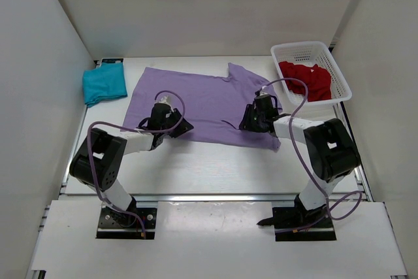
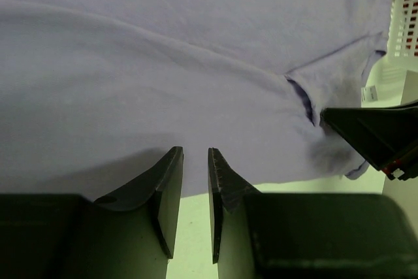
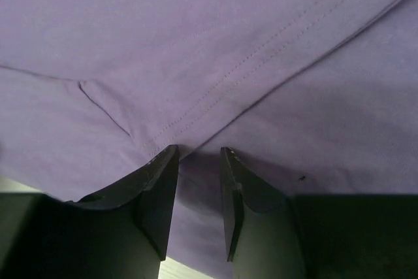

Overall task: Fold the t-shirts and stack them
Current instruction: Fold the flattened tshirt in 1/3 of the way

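1. Your lavender t-shirt point(image 1: 202, 102) lies spread flat in the middle of the table point(image 1: 215, 168). One sleeve points toward the far edge, and the near right corner of the fabric reaches closest to the right arm.
2. Your left gripper point(image 1: 183, 126) sits low at the near edge of that shirt, on its left half. In the left wrist view the left gripper point(image 2: 196, 151) has its jaws a narrow gap apart. The hem runs across the fingertips and bare table shows between the fingers lower down. The cloth looks loose there, not pinched.
3. Your right gripper point(image 1: 245, 121) rests on the near right part of the same shirt. In the right wrist view the right gripper point(image 3: 199, 149) has its jaws parted. A stitched seam and a fold of lavender fabric lie just ahead of the tips, and cloth passes under the gap rather than being squeezed in it.
4. The teal t-shirt point(image 1: 103, 84) lies folded at the far left corner of the table, just clear of the lavender one.
5. The red t-shirt point(image 1: 307, 80) is bunched inside the white mesh basket point(image 1: 297, 47) at the far right corner.
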### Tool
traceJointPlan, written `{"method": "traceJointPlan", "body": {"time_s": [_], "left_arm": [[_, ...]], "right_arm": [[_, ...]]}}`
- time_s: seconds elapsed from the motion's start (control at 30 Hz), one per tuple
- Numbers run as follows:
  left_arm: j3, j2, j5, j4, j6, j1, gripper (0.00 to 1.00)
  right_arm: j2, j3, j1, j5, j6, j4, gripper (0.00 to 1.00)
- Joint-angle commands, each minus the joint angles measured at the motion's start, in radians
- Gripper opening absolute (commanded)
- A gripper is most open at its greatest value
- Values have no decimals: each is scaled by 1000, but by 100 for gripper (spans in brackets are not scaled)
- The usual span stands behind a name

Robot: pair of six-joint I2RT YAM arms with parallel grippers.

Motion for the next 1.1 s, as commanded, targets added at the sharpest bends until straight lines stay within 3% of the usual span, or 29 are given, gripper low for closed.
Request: {"method": "traceJointPlan", "body": {"time_s": [0.0,0.3,0.37,0.53,0.67,0.87,0.9,0.93,1.0,1.07], "left_arm": [[-8,-2,19,20,1,23,33],[-44,23,50,47,-25,41,32],[-58,15,44,51,-22,37,32],[-76,5,41,56,-14,47,32],[-94,-1,38,56,-19,51,32],[-97,-43,32,36,-17,35,32],[-97,-63,27,31,-16,23,32],[-93,-63,20,27,-17,15,32],[-76,-78,0,10,-6,2,32],[-52,-77,-25,-18,20,-11,33]], "right_arm": [[21,45,-5,-11,16,30,31],[59,61,-10,-37,30,38,30],[71,71,-15,-40,36,27,20],[90,105,-24,-48,34,16,8],[162,249,-44,-53,27,-10,0],[337,650,-56,-83,21,-197,0],[338,679,-53,-83,13,-206,7],[331,674,-49,-79,1,-217,20],[268,624,-32,-51,-5,-208,28],[199,468,-21,-31,-7,-136,27]]}}
